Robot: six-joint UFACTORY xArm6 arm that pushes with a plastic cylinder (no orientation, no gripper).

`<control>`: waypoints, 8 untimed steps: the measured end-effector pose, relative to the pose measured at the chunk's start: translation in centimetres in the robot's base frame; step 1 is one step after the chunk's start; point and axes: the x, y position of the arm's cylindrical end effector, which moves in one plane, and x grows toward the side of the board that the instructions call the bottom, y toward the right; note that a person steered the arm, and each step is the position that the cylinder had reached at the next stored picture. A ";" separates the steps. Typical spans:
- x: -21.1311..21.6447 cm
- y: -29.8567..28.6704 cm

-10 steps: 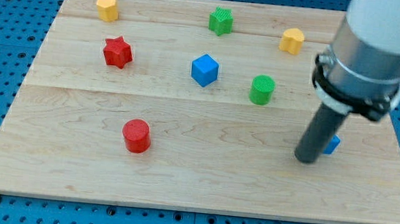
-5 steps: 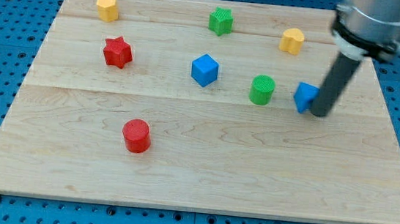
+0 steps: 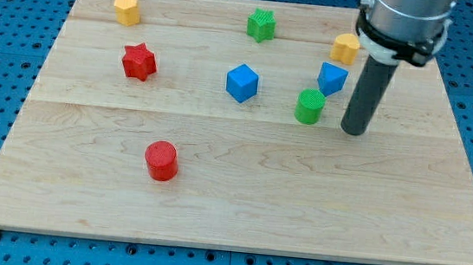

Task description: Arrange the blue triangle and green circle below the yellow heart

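The yellow heart (image 3: pixel 345 48) sits near the view's top right. The blue triangle (image 3: pixel 332 78) lies just below it, close to it. The green circle (image 3: pixel 309 106) stands below and slightly left of the triangle. My tip (image 3: pixel 354 131) rests on the board to the right of the green circle and below the blue triangle, apart from both.
A blue cube (image 3: pixel 242 83) lies left of the green circle. A green star (image 3: pixel 262 24) and a yellow hexagon (image 3: pixel 126 9) sit along the top. A red star (image 3: pixel 139 61) and a red circle (image 3: pixel 161 160) are on the left half of the wooden board (image 3: pixel 238 211).
The blue triangle has been pushed up and left, from the right edge to just under the yellow heart. My tip has moved up, then left to beside the green circle.
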 end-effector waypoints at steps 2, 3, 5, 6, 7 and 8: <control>-3.6 -10.6; -5.5 -4.3; -6.6 -9.2; -9.8 -7.1; -9.8 -2.4; -9.8 -2.7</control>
